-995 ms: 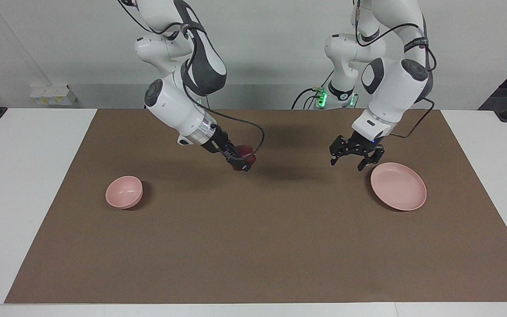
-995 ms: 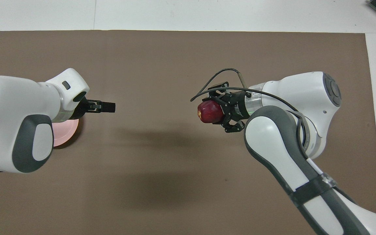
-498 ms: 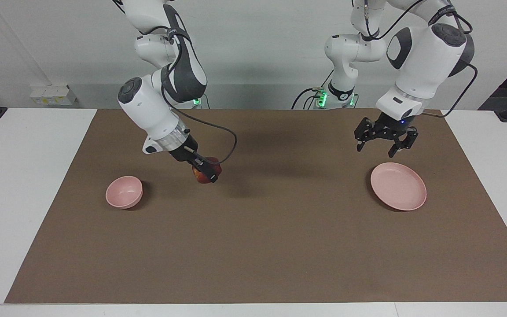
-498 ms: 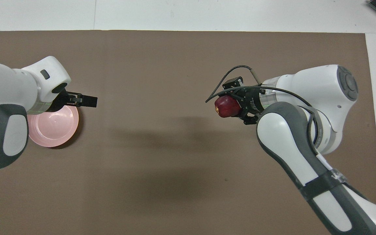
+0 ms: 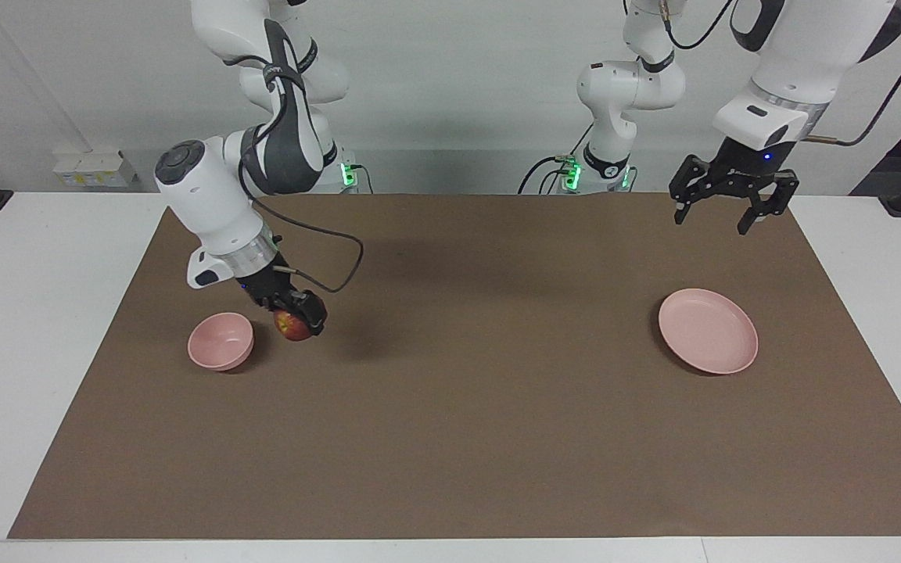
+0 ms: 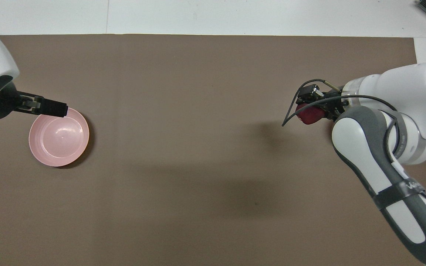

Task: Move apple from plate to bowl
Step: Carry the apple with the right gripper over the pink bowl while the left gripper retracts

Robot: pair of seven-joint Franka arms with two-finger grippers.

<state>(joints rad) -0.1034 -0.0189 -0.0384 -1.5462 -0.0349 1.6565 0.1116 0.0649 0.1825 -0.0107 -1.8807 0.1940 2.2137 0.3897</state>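
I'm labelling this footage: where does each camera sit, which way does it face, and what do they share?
Facing view: high across the table, facing the robots; both arms show, right hand holding the apple by the bowl, left hand open, raised.
Overhead view: above the robots' end, looking steeply down and forward; forearms and hands show.
Shared: the plate, apple and both hands, half a turn apart.

bowl (image 5: 220, 341) mouth: you have it uncovered from above
beside bowl: right gripper (image 5: 299, 317) with apple (image 5: 292, 326)
plate (image 5: 708, 330): bare
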